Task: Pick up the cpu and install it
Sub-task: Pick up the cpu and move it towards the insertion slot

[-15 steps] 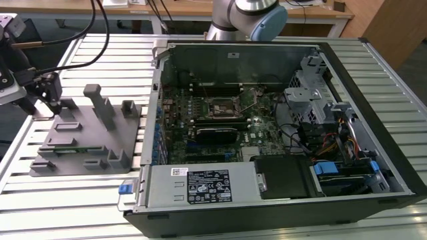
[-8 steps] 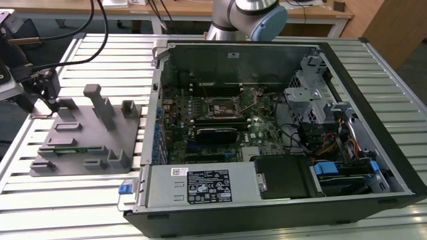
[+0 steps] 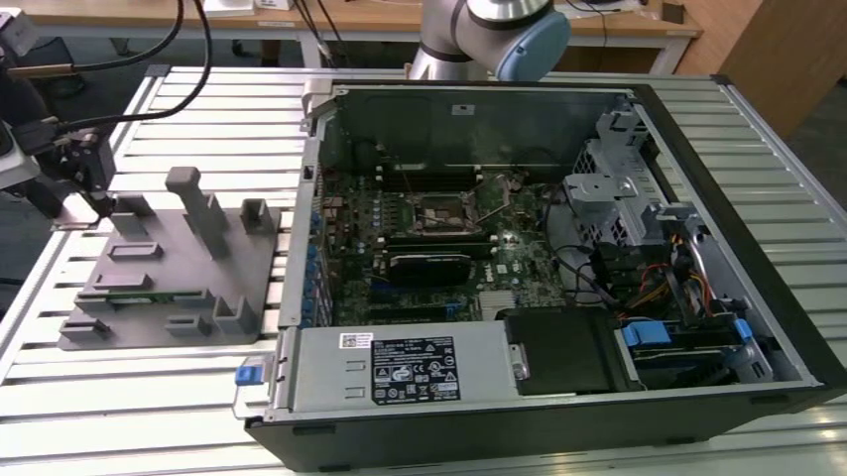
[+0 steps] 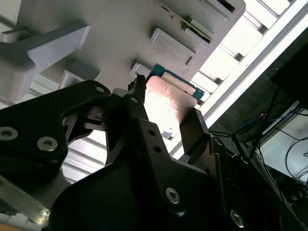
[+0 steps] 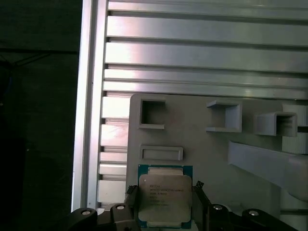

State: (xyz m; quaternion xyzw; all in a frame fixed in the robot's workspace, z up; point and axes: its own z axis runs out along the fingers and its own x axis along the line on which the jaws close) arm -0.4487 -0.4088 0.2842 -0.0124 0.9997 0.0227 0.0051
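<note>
A: Exterior view: your pincer (image 3: pixel 95 203) is at the frame's far left, over the left end of the grey fixture (image 3: pixel 173 268) on the tabletop (image 3: pixel 159 416). The open computer case (image 3: pixel 477 124) takes the centre and right.

B: You'll find the cpu (image 5: pixel 163 197) in the first wrist view, at the fixture's edge with the pincer astride it. It's clamped.

A: Keep hold of the cpu, square to two opposite edges, and carry it to the socket, I'd say.

B: Judge that squareness from the first wrist view, which is face-on. The second wrist view gives you an oblique look at the cpu against the fixture.
</note>
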